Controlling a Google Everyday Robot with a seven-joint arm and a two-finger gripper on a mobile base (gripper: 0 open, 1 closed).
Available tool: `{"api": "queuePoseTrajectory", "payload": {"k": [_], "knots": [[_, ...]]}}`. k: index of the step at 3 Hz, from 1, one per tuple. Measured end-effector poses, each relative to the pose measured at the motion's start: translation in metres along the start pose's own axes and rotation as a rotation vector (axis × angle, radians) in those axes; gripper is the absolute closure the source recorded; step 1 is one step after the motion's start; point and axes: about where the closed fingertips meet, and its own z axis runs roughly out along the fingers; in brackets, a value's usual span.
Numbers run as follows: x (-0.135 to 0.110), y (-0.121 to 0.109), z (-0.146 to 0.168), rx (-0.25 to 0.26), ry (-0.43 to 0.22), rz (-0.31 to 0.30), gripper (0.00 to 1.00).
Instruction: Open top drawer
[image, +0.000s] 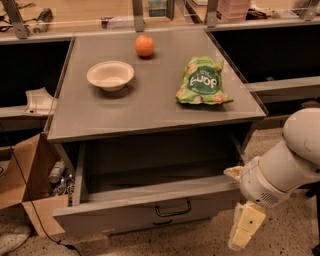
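The top drawer (120, 212) is a wide grey metal drawer under the table top, and it stands pulled out towards me. Its inside looks empty. A small dark loop handle (173, 207) sits at the centre of its front. My gripper (236, 209) is at the lower right, beside the drawer's right front corner, clear of the handle. It is open and holds nothing. One cream finger (233, 172) lies by the drawer's right edge and the other (246, 226) hangs below the white arm (285, 167).
On the grey table top (150, 100) are a white bowl (110, 75), an orange (144, 45) and a green snack bag (202, 81). A cardboard box (30, 185) with cans stands on the floor at the left. Dark shelves flank the table.
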Motion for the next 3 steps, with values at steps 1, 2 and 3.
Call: {"api": "queuePoseTrajectory", "payload": {"k": [1,2,3], "knots": [[0.0018,-0.0036,0.0245,-0.053,0.013,0.003,0.00],[0.0020,-0.0029,0.0251,-0.054,0.013,0.002,0.00],[0.0064,0.0051,0.0336,-0.076,0.002,0.010,0.00]]}}
